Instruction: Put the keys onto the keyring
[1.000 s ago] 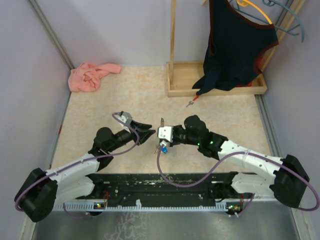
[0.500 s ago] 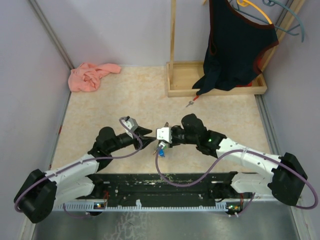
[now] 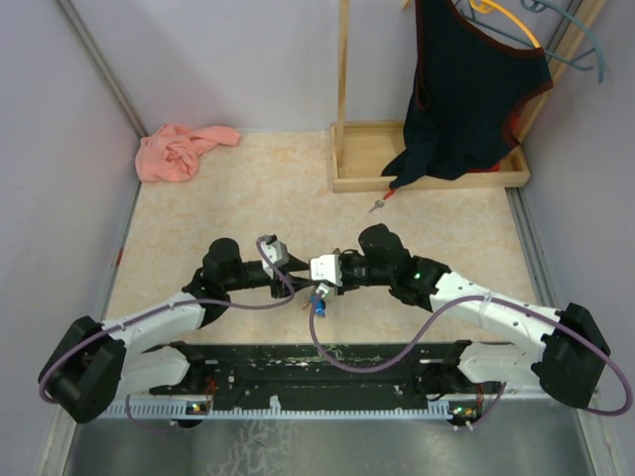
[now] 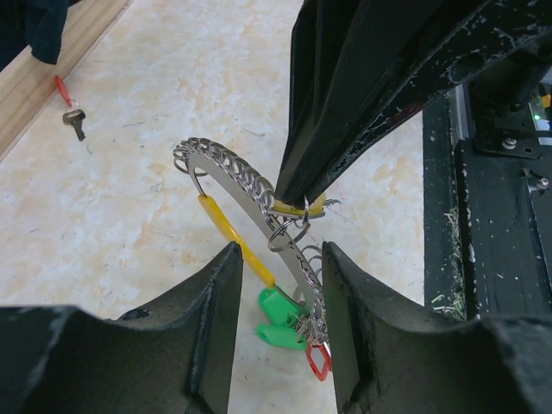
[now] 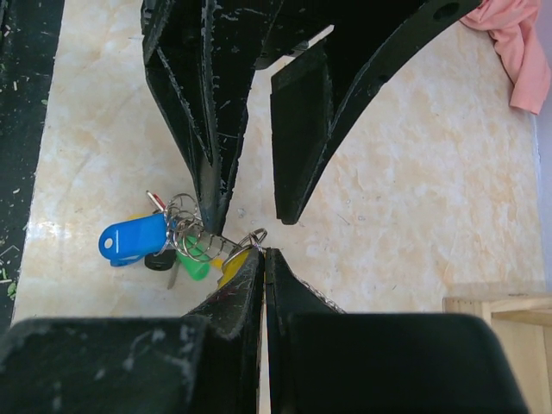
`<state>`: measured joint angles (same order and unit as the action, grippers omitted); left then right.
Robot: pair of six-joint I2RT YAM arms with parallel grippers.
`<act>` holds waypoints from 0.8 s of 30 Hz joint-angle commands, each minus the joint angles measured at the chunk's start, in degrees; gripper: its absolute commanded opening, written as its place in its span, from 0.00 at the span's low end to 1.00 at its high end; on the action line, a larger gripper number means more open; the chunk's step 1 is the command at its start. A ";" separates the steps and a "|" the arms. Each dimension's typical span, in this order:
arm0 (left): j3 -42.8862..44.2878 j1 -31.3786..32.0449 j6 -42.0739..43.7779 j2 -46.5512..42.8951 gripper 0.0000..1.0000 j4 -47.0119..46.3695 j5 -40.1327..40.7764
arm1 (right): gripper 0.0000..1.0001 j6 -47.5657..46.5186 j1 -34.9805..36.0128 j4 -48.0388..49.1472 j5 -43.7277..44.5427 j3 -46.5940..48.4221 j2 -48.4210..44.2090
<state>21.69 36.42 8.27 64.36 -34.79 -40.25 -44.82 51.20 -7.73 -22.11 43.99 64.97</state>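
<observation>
My right gripper (image 5: pixel 265 252) is shut on the keyring (image 4: pixel 250 185), a curved metal band strung with many small rings, and holds it above the floor. A yellow key (image 4: pixel 226 227), green tags (image 4: pixel 279 312), a red tag (image 4: pixel 317 360) and a blue tag (image 5: pixel 129 240) hang from it. My left gripper (image 4: pixel 280 250) is open, its fingers (image 4: pixel 216 293) on either side of the ring's lower part, not closed on it. In the top view the two grippers, left (image 3: pixel 296 282) and right (image 3: pixel 316 280), meet at the table's middle above the key bunch (image 3: pixel 319 300). A loose red-headed key (image 3: pixel 379 203) lies by the wooden base.
A wooden stand base (image 3: pixel 427 169) with a dark garment (image 3: pixel 466 89) hanging over it stands at the back right. A pink cloth (image 3: pixel 184 149) lies at the back left. Walls close in both sides. The black rail (image 3: pixel 317 362) runs along the near edge.
My left arm has moved slightly down and toward the near edge, its open fingers around the keyring. The right gripper has stayed shut on the ring, shifting slightly.
</observation>
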 commanded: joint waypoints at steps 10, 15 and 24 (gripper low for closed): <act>3.46 -0.74 2.79 3.55 0.33 1.74 -10.03 | 0.00 -0.91 -0.27 1.56 -2.32 3.95 -1.02; 3.23 -0.74 1.86 2.83 0.11 1.21 -9.36 | 0.00 -0.76 -0.31 1.06 -2.19 3.96 -1.09; 1.98 -0.83 -5.13 0.91 0.00 -2.61 -3.36 | 0.00 -0.06 -0.27 0.81 -0.55 2.40 -2.46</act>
<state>23.57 35.83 7.55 67.46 -33.17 -46.50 -44.99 51.20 -9.52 -22.59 44.05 64.86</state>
